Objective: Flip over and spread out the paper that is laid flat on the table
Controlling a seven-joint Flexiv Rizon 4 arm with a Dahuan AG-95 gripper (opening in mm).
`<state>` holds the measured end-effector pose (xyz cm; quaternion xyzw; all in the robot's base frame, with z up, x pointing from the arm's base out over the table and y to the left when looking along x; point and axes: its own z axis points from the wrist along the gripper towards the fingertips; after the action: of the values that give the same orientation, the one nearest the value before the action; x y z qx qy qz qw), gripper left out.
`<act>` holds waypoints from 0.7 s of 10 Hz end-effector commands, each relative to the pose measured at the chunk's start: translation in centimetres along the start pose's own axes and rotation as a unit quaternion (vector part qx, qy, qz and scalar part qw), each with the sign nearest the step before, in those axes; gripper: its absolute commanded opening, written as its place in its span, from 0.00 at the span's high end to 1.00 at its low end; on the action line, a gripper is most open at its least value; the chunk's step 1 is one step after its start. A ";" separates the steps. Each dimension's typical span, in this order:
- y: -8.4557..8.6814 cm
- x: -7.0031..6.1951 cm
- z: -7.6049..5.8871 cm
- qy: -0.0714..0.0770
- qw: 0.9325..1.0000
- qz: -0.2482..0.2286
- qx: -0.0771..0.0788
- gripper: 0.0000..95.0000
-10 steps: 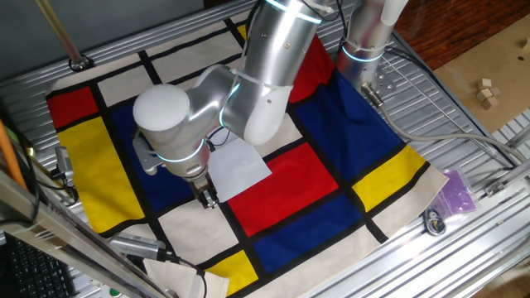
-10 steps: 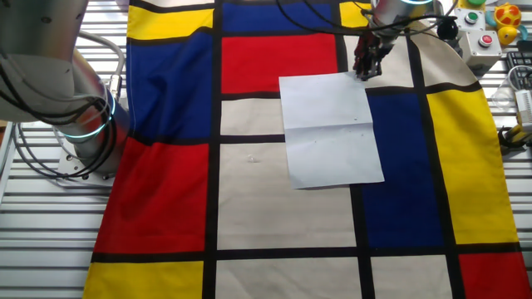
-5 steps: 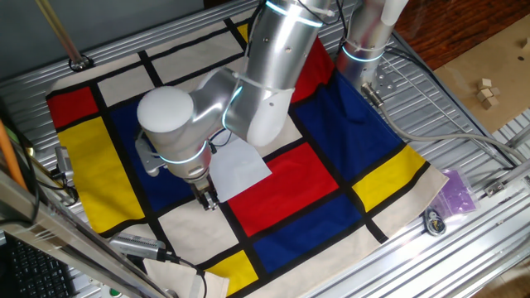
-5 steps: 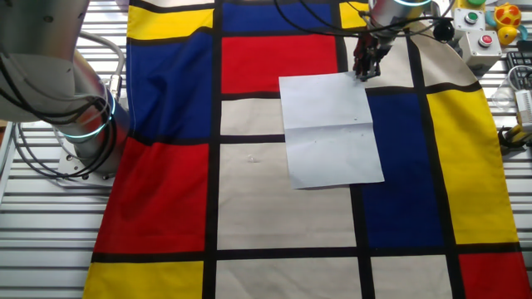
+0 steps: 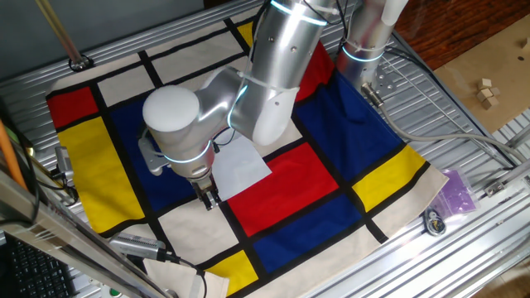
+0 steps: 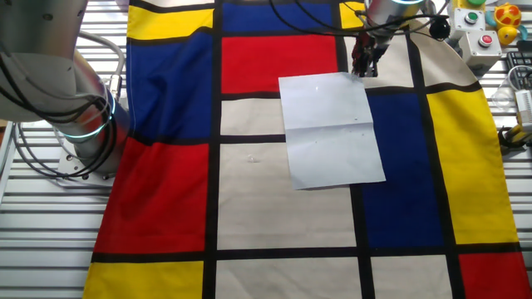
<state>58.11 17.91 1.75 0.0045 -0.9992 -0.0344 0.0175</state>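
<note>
Ribbed silver metal, the table (image 6: 33,241) lies under a cloth (image 6: 166,199) of red, blue, yellow and cream blocks cut by black lines. On it the white paper (image 6: 331,129) rests flat across a cream block and a blue one. My gripper (image 6: 363,68) stands at its far corner — fingers drawn close together, though whether they pinch the sheet I cannot tell.

A robotics lab: ribbed metal table (image 5: 464,124), button box (image 6: 486,29), loose cables (image 6: 37,145)
</note>
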 end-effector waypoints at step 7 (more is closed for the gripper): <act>-0.4 0.0 -5.8 0.053 0.998 -0.023 -0.015 1.00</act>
<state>58.39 17.12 7.62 0.0283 -0.9960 -0.0499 0.0692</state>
